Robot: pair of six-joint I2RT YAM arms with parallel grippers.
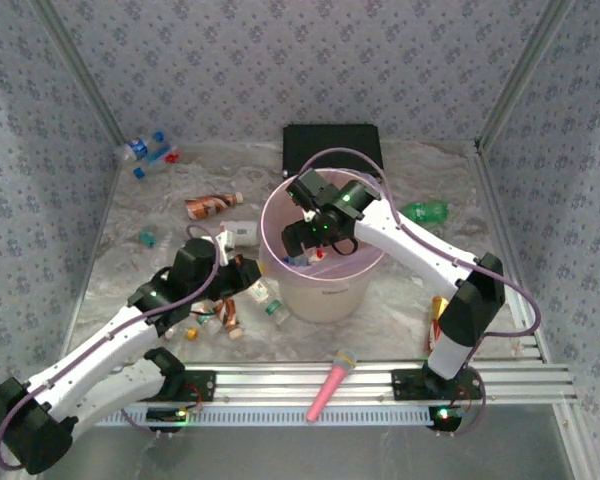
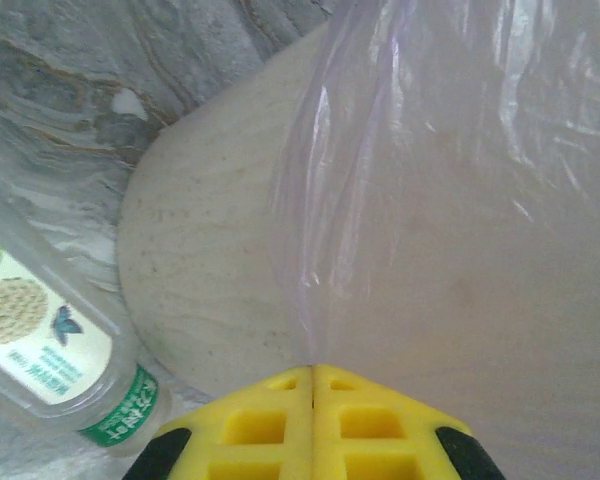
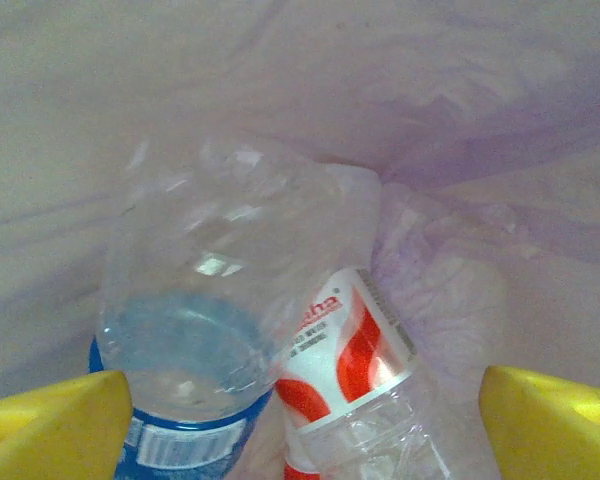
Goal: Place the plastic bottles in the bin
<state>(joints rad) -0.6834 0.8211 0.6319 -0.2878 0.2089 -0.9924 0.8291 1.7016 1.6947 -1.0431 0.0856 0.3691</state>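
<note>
The cream bin (image 1: 325,300) with its pink bag stands mid-table. My right gripper (image 1: 302,240) hangs inside its mouth, open (image 3: 305,402), holding nothing. Below it in the bag (image 3: 430,130) lie a clear blue-labelled bottle (image 3: 180,340) and a clear red-and-white-labelled bottle (image 3: 355,365). My left gripper (image 1: 244,272) is shut and empty, its yellow fingertips (image 2: 280,400) pressed together close to the bin wall (image 2: 200,230). A clear green-labelled bottle (image 2: 50,340) lies just left of it. Other bottles lie around: brown (image 1: 212,205), white (image 1: 238,235), green (image 1: 425,212), several under the left arm (image 1: 230,318).
A flat black box (image 1: 332,148) lies behind the bin. A pink microphone-shaped stick (image 1: 330,385) rests at the front rail, a small teal cap-like object (image 1: 148,238) at the left. Blue-capped bottles (image 1: 145,150) sit in the far-left corner, and one bottle (image 1: 438,315) lies by the right arm.
</note>
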